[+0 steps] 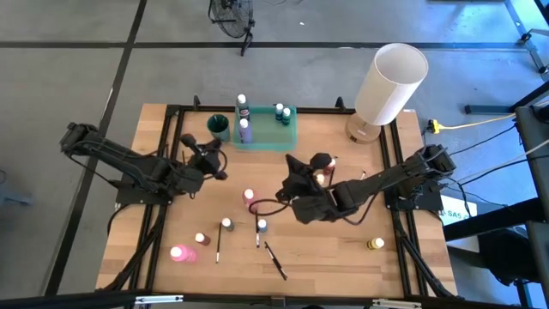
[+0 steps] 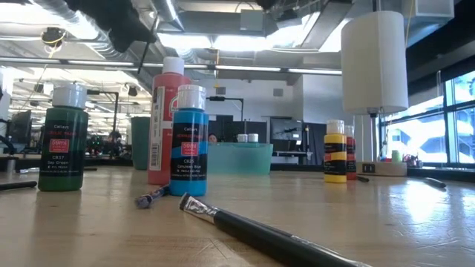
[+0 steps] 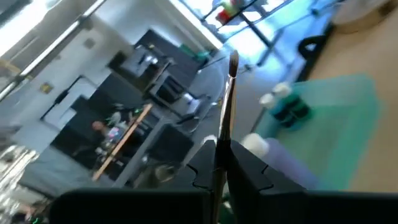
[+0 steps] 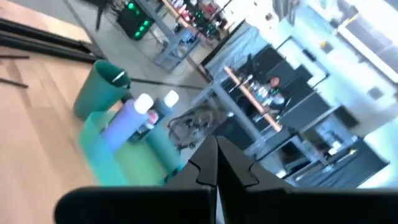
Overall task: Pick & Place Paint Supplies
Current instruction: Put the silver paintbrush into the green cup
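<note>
Jaws of the left gripper [image 3: 221, 163] pinch a paintbrush [image 3: 227, 106] near the green tray [image 1: 290, 137]; right gripper [image 4: 216, 163] is closed, empty. Tray holds few bottles; most supplies remain on the table [image 1: 343, 249].

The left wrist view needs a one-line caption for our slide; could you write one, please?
Left gripper shut on a thin paintbrush, bristles up, with the green tray and a purple bottle beyond.

Looks like a big open workshop: grey concrete floor [image 1: 69, 77] with dark lines, exposed ceiling ducts [image 2: 44, 11] and strip lights, big windows [image 2: 445, 119] (right side), cluttered benches behind.
</note>
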Available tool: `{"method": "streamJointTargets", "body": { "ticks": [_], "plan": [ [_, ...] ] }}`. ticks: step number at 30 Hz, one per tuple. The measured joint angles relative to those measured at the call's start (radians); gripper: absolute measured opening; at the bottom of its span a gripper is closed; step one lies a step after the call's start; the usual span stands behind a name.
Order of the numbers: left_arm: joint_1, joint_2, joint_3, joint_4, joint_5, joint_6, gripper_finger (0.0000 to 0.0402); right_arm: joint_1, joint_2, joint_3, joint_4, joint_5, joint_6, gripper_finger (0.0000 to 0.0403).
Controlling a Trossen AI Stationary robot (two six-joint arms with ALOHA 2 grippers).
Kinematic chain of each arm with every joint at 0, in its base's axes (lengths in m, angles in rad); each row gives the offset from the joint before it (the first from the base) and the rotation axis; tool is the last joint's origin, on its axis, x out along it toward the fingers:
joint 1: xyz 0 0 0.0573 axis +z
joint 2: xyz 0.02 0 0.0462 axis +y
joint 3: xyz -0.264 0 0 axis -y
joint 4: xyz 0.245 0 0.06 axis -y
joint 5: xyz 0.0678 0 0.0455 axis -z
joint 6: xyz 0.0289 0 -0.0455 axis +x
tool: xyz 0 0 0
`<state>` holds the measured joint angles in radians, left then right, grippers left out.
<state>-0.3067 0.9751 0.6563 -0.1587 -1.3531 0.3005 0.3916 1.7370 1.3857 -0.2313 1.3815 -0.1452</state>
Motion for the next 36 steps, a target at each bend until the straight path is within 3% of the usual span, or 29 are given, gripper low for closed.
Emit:
{"method": "streamJointTargets", "body": {
  "ticks": [6, 8, 12, 18, 25, 36],
  "plan": [
    [0.218, -0.112, 0.0, -0.078, 0.119, 0.016, 0.0014, -0.023, 0.0, 0.0, -0.2, -0.103, 0.263, 0.0],
    [0.329, -0.171, 0.0, -0.129, 0.269, -0.059, 0.0014, -0.035, 0.0, 0.0, -0.233, -0.119, 0.316, 0.0],
    [0.554, -0.27, 0.0, -0.193, 0.719, -0.195, 0.0014, -0.055, 0.0, 0.0, -0.281, -0.156, 0.377, 0.0],
    [0.768, -0.341, -0.113, -0.024, 1.058, -0.192, 0.0015, -0.083, 0.002, -0.004, -0.31, -0.166, 0.43, 0.0],
    [0.908, -0.36, -0.305, 0.239, 1.163, -0.217, 0.0016, -0.11, 0.002, -0.045, -0.308, -0.196, 0.478, 0.0],
    [1.013, -0.332, -0.365, 0.292, 1.226, -0.247, 0.0017, -0.141, 0.002, -0.09, -0.25, -0.217, 0.479, 0.0]
  ]
}}
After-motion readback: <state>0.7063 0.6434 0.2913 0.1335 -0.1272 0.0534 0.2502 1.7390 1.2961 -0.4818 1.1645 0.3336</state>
